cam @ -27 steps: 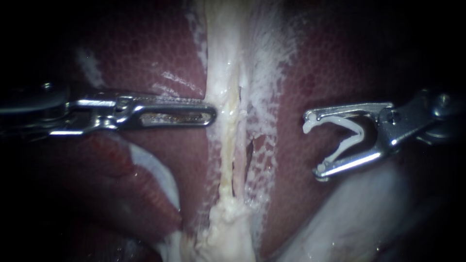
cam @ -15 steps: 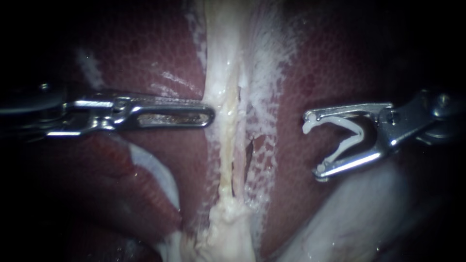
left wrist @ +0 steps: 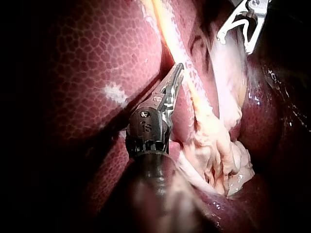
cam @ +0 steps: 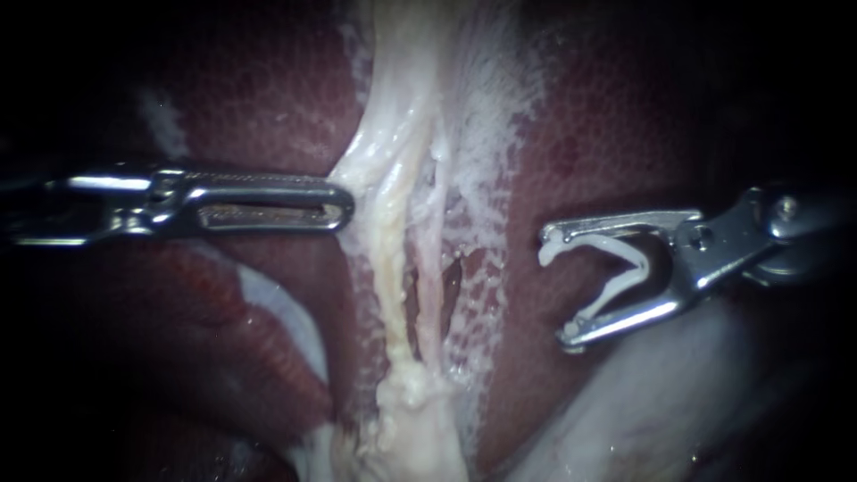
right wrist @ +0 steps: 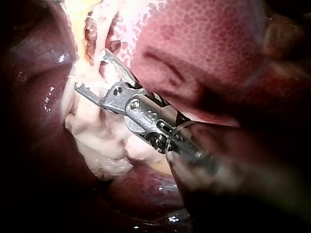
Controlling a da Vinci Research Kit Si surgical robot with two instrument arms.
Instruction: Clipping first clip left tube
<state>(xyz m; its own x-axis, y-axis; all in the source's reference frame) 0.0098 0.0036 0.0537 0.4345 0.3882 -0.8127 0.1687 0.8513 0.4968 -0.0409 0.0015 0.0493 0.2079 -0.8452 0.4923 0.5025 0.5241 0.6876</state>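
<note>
Two instruments: left instrument [cam: 342, 203] jaws pinch left tube [cam: 386, 259]; right instrument [cam: 558, 287] (jaws wide, cradling clip [cam: 616, 268]) well apart.

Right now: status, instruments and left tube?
Left instrument shut on pale tissue, tenting it. Right instrument holds open clip, short of left tube. Tube unclipped. Webby tissue lies between.

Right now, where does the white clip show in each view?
Endoscope view: the white clip sits right of centre, in my right instrument.
Left wrist view: far ahead of my left instrument, across the pale tube.
Right wrist view: cannot make it out.
Shared landmark: the pale tube.
</note>
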